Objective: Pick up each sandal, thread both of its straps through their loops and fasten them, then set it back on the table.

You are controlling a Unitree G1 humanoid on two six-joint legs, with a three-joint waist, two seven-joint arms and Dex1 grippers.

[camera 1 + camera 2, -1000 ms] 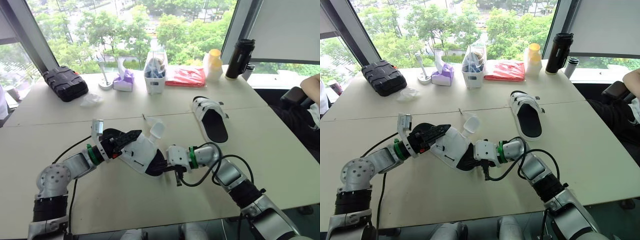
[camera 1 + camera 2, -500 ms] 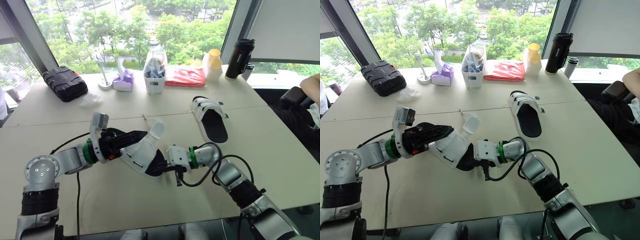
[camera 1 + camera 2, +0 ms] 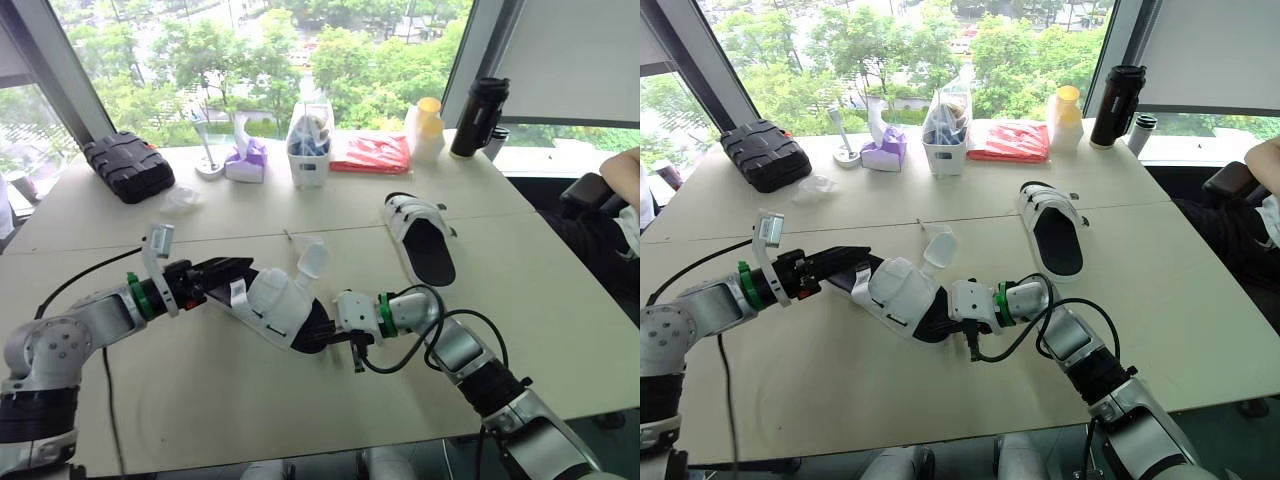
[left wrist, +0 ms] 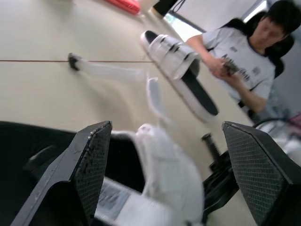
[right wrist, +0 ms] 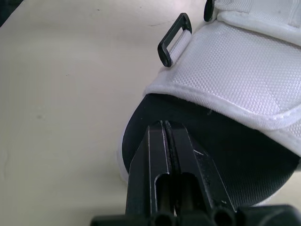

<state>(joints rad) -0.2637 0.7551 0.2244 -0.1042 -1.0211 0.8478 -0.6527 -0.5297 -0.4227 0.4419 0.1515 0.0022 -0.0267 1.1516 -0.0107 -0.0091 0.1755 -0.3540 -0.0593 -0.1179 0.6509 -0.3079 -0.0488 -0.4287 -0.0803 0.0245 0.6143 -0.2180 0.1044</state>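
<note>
A white sandal (image 3: 282, 306) with a black sole lies tilted at the table's middle. One loose white strap (image 3: 312, 260) stands up from it. My right gripper (image 3: 322, 336) is shut on the edge of its sole (image 5: 207, 155), fingers pressed together. My left gripper (image 3: 226, 274) is open at the sandal's other end, and its fingers (image 4: 89, 160) spread wide in the air above it. The second sandal (image 3: 422, 240) lies flat on the table, farther off to the right.
Along the far edge stand a black case (image 3: 129, 166), a tissue box (image 3: 247, 160), a white basket (image 3: 310, 150), a red packet (image 3: 371, 154), a yellow-capped bottle (image 3: 427, 128) and a black flask (image 3: 480, 117). A person (image 4: 244, 52) sits at the right side.
My left arm has drawn back to the left, off the sandal's upper, and its gripper now stands open. The right gripper has kept its hold.
</note>
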